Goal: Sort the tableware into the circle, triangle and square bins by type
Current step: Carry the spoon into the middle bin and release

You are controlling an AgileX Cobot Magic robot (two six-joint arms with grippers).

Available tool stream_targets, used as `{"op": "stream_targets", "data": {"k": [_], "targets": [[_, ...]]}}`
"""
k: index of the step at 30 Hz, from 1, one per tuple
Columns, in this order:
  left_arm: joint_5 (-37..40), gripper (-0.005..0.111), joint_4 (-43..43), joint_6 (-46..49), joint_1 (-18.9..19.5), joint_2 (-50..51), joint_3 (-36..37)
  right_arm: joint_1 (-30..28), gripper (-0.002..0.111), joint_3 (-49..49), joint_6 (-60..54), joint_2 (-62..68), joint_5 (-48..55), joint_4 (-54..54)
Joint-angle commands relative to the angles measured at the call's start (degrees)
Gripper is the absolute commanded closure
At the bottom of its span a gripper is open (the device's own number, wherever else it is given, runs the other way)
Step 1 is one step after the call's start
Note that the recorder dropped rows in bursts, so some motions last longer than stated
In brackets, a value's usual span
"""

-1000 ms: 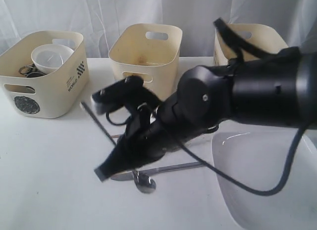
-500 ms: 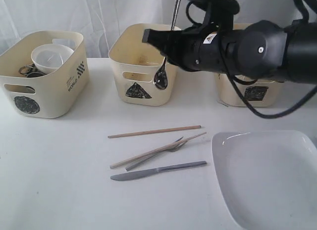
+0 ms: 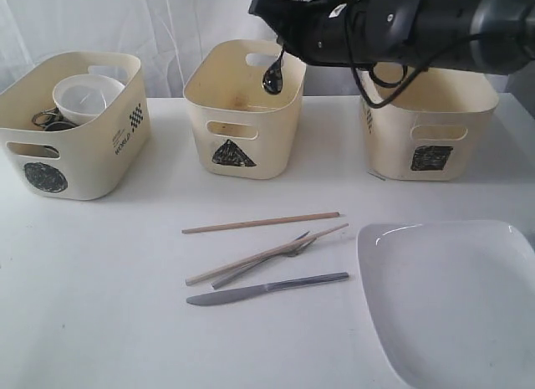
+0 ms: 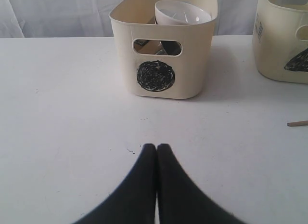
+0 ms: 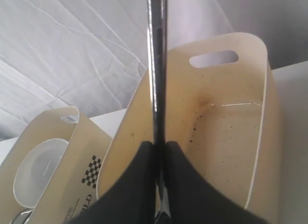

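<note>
My right gripper (image 3: 263, 7) (image 5: 157, 144) is shut on the steel spoon's handle (image 5: 156, 65). The spoon's bowl (image 3: 273, 75) hangs over the triangle bin (image 3: 242, 125) (image 5: 231, 137), which looks empty inside. The circle bin (image 3: 71, 146) (image 4: 163, 77) holds a white bowl (image 3: 84, 96) (image 4: 183, 12) and steel mugs (image 3: 46, 120). To the right stands the square bin (image 3: 426, 130). Two chopsticks (image 3: 261, 223) (image 3: 276, 250), a fork (image 3: 234, 277) and a knife (image 3: 267, 289) lie on the table, beside the white plate (image 3: 456, 297). My left gripper (image 4: 157, 147) is shut on nothing, well above the table in front of the circle bin.
A white curtain hangs behind the bins. The right arm's black body and cable (image 3: 418, 25) reach across above the square bin. One chopstick's tip (image 4: 297, 123) shows at the edge of the left wrist view.
The right gripper has lifted the spoon off the table, up and back, until it hangs over the triangle bin. The other cutlery has not moved.
</note>
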Motion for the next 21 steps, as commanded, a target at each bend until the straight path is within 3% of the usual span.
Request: {"op": "stream_targets", "data": {"k": [1,7,11,15,21], "targets": [[-0.5,0.107,0.0,-0.2,0.0,-0.3,0.3,-0.7,0.108,-8.1,-2.0,6.9,3.3,0.0],[-0.5,0.107,0.0,-0.2,0.0,-0.3,0.3,-0.7,0.108,-17.0,-3.2,14.4,5.9,0.0],[-0.5,0.107,0.0,-0.2,0.0,-0.3,0.3,-0.7,0.101,-20.3,-3.2,17.4,5.9,-0.1],[-0.5,0.107,0.0,-0.2,0.0,-0.3,0.3,-0.7,0.092,-22.1,-3.9,19.3,6.8,-0.1],[-0.5,0.107,0.0,-0.2,0.0,-0.3,0.3,-0.8,0.091,-22.2,-9.3,18.6,8.8,-0.2]]}}
